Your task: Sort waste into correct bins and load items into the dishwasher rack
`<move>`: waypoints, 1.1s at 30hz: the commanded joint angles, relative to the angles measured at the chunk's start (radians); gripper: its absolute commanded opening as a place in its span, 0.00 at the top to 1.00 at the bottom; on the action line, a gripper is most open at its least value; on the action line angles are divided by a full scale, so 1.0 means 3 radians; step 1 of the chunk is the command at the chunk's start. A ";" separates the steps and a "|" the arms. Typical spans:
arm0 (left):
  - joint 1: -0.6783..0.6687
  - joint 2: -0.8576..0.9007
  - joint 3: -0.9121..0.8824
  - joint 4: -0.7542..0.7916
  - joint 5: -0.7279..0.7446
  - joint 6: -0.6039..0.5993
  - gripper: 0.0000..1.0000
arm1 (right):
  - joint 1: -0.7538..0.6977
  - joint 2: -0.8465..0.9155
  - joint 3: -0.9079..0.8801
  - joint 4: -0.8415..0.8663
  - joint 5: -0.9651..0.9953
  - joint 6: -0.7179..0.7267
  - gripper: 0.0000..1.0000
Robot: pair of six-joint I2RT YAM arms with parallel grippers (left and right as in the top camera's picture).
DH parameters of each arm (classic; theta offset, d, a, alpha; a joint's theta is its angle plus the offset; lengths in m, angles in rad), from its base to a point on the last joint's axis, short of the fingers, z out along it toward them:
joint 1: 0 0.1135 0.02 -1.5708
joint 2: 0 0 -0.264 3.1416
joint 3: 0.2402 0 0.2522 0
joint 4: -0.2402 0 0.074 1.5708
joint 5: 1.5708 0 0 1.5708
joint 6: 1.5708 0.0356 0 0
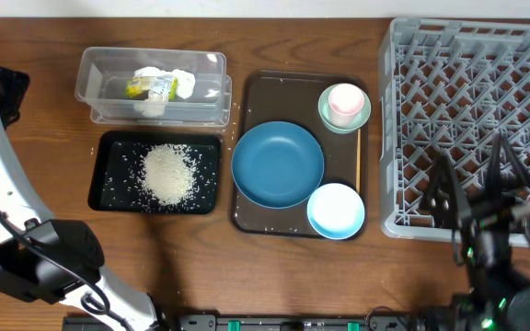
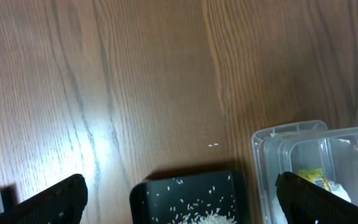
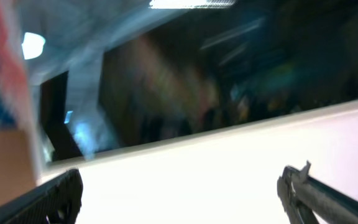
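The clear tub [image 1: 90,69] at the back left holds the crumpled tissue [image 1: 180,83] and the yellow-green wrapper [image 1: 147,87]. The black tray [image 1: 99,184] in front of it holds the rice heap [image 1: 168,173]. The dark blue plate [image 1: 277,164], the pink cup [image 1: 345,99] inside the mint-green bowl [image 1: 325,115] and the light blue bowl [image 1: 336,210] sit on the brown tray [image 1: 274,92]. The grey rack [image 1: 486,101] stands at the right. My left gripper [image 2: 180,179] is open and empty, left of the bins. My right gripper [image 1: 475,188] is open, empty and raised at the rack's front edge.
The left wrist view shows the black tray [image 2: 166,193] with rice [image 2: 207,218], the clear tub [image 2: 272,143] and the wrapper [image 2: 312,179] at its lower edge. The right wrist view [image 3: 180,180] shows only a blurred room. A few loose rice grains lie on the wooden table and brown tray.
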 commanded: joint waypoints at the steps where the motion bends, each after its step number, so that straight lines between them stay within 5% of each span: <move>1: 0.0001 0.0022 0.0009 -0.0013 -0.0034 -0.0008 0.01 | 0.0014 0.0983 0.0999 -0.0326 -0.1189 -0.0341 0.01; 6: 0.0001 0.0022 0.0009 -0.0013 -0.0034 -0.0008 0.01 | 0.0192 0.2352 0.2623 -0.1598 -0.2181 -0.0599 0.01; 13: 0.0001 0.0022 0.0009 -0.0013 -0.0034 -0.0008 0.01 | 0.1142 0.3730 0.4237 -0.3789 -0.1446 -0.1581 0.01; 16: 0.0001 0.0022 0.0009 -0.0013 -0.0034 -0.0008 0.01 | 0.1500 0.4050 0.4364 -0.4070 -0.0988 -0.1624 0.01; 25: 0.0001 0.0022 0.0009 -0.0013 -0.0034 -0.0008 0.01 | 0.2115 0.4728 0.4360 -0.4402 -0.1036 -0.1574 0.01; 33: 0.0001 0.0022 0.0009 -0.0013 -0.0034 -0.0008 0.01 | 0.2630 0.5086 0.4360 -0.4657 0.0797 -0.1612 0.05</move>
